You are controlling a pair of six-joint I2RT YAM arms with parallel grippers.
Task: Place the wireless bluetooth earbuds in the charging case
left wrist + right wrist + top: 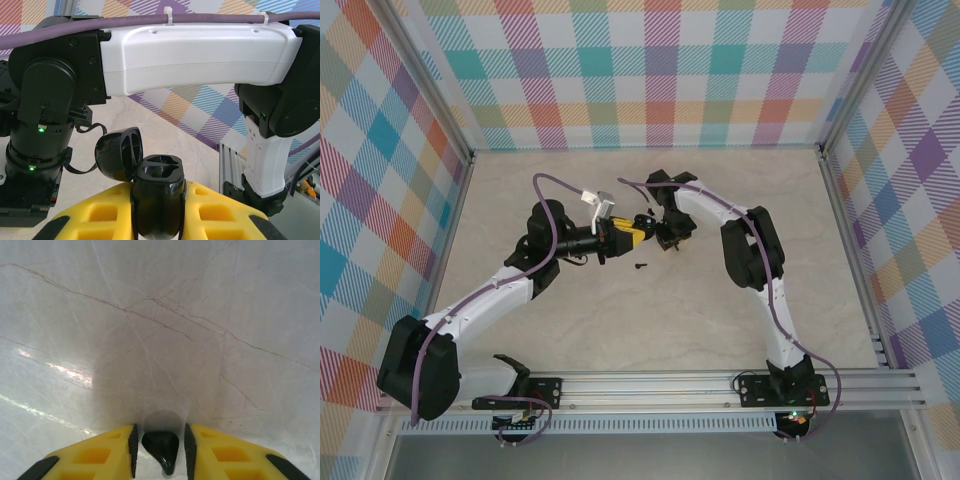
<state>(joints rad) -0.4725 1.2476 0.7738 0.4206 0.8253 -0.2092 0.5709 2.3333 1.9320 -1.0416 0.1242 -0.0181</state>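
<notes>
My left gripper [159, 192] is shut on the black charging case [159, 210], holding it upright between yellow fingers [95, 215]. The case's lid [119, 154] hangs open to the left, and both of its wells look empty. In the top view the left gripper [626, 237] sits at mid-table, tip to tip with my right gripper [670, 234]. The right gripper [160, 434] is low over the table, straddling a black earbud [161, 446] that lies on the surface. A thin gap shows on each side between the earbud and the pads. Another black earbud [640, 266] lies just in front of the grippers.
The right arm's white link [195, 55] and black joint [285, 105] cross close above the held case. The aluminium rail [650, 385] runs along the near edge, and checkered walls [650, 70] close in the pale marble table [620, 330].
</notes>
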